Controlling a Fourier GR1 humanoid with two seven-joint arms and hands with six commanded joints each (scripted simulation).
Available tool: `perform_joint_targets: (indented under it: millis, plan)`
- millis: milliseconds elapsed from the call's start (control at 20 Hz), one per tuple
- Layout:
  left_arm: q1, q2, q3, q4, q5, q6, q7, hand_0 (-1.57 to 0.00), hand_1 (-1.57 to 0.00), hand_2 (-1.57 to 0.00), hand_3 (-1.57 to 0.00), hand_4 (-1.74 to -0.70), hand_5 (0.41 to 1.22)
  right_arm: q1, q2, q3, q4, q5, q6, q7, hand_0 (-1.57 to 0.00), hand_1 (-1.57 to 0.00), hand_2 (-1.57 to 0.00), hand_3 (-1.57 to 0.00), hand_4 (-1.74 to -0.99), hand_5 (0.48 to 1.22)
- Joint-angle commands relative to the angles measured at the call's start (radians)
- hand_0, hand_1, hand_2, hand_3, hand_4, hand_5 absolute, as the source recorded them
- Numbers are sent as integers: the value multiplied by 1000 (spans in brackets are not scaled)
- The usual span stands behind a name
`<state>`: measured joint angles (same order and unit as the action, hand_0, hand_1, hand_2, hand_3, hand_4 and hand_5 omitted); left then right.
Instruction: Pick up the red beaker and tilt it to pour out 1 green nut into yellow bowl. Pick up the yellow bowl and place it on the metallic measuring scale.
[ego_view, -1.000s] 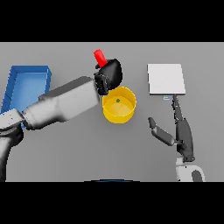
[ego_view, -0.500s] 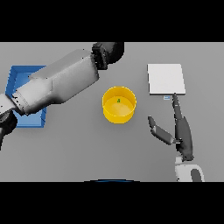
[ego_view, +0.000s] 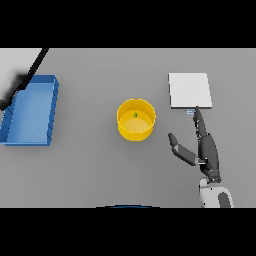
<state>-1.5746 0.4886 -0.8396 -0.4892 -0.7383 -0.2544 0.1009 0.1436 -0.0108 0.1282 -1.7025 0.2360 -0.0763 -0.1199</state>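
Yellow bowl (ego_view: 136, 120) mid-tabletop, upright, green nut (ego_view: 135, 115) inside. Metallic scale (ego_view: 189, 90) toward right edge, apart from bowl. Right hand (ego_view: 207, 150) just below scale, fingers straight, thumb spread, holding nothing. Blue tray (ego_view: 31, 110) at left edge.

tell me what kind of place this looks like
Probably a lab-style test bench: a bare grey table holding a yellow bowl with a green nut inside, a flat metallic scale and a blue bin.
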Motion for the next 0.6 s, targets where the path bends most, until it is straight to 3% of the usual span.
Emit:
perform_joint_targets:
  millis: [0, 200, 250, 350, 550]
  plan:
    - [20, 17, 53, 22, 56, 25, 22, -1571, -1571, -1556, -1360, -1732, 1221, -5, -10, -8, -1, -8, 6, 5, 1, 1, 1, 1, -1222, 592]
    - [147, 116, 216, 11, 270, 136, 39, -1571, -1571, -1565, -1410, -1737, 1221, 6, -20, -7, 2, -13, 17, -35, 1, 1, 1, 1, -1220, 587]
    - [194, 143, 248, -5, 318, 169, 42, -1571, -1571, -1566, -1426, -1738, 1221, -6, -25, -11, -2, -10, 12, -15, 1, 1, 1, 1, -1222, 586]
    - [275, 192, 301, -62, 401, 220, 116, -1571, -1571, -1568, -1414, -1739, 1221, -6, -36, -8, 6, -2, 17, -31, 1, 1, 1, 1, -1223, 591]
    - [503, 266, 379, -260, 557, 381, 243, -1571, -1571, -1570, -1445, -1740, 1221, -24, -49, -12, 16, 3, 19, -5, 1, 1, 1, 1, -1212, 610]
